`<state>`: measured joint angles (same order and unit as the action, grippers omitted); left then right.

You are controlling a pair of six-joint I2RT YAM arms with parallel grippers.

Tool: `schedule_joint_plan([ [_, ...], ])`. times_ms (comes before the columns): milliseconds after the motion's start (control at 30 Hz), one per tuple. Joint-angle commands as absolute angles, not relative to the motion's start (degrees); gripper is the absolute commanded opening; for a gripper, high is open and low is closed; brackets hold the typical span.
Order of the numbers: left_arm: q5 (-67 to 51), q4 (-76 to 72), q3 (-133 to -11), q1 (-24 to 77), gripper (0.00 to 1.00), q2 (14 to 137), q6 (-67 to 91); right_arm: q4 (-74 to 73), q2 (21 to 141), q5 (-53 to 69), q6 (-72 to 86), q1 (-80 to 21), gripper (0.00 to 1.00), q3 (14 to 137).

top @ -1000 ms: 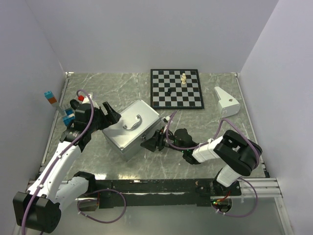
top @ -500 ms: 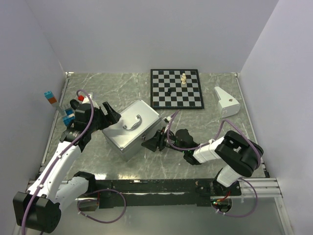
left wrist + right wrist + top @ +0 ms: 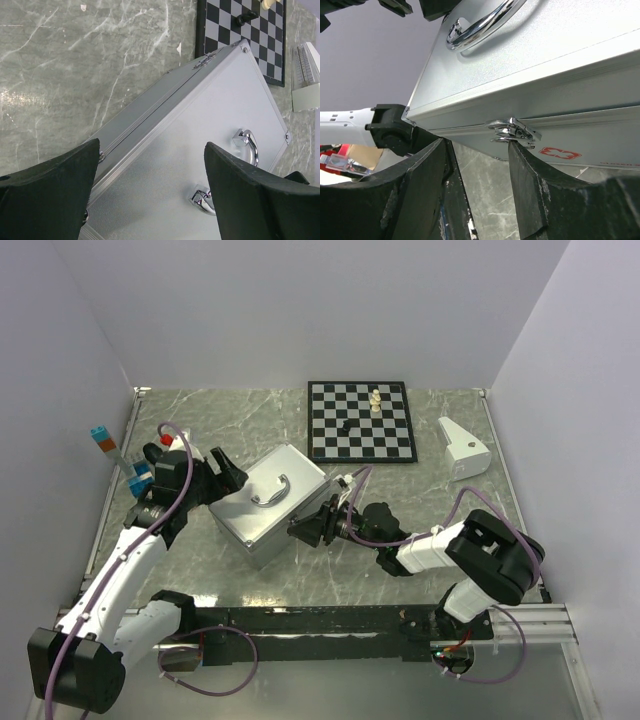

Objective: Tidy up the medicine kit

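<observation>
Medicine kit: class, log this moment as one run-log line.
medicine kit: lid closed | left gripper: open, at its left side | right gripper: open, facing latch

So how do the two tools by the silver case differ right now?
The left tool gapes wide, while the right tool stands narrower. The left tool sits at the left end of the case, over the lid's edge; the right tool sits low at its front wall, facing the latch. Both are open, hold nothing and point at the case.

Arm links [image 3: 120, 570] white, joints [image 3: 490, 552] blk, cables [image 3: 188, 470] purple; left gripper [image 3: 228, 478] + right gripper [image 3: 306, 530] blk.
</observation>
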<state>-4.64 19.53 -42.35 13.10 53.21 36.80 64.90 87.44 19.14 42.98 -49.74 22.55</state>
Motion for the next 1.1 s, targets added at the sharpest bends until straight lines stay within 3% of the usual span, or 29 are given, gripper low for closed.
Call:
schedule_joint_plan([
  [0, -5.80, 20.04, -42.19, 13.18, 0.89, 53.35, 37.09, 67.94, 85.87, 19.77, 42.45, -50.19, 0.61, 24.70],
  [1067, -5.80, 19.77, -42.19, 13.18, 0.89, 53.00, 37.35, 60.56, 84.21, 20.13, 41.23, -50.01, 0.62, 27.42],
])
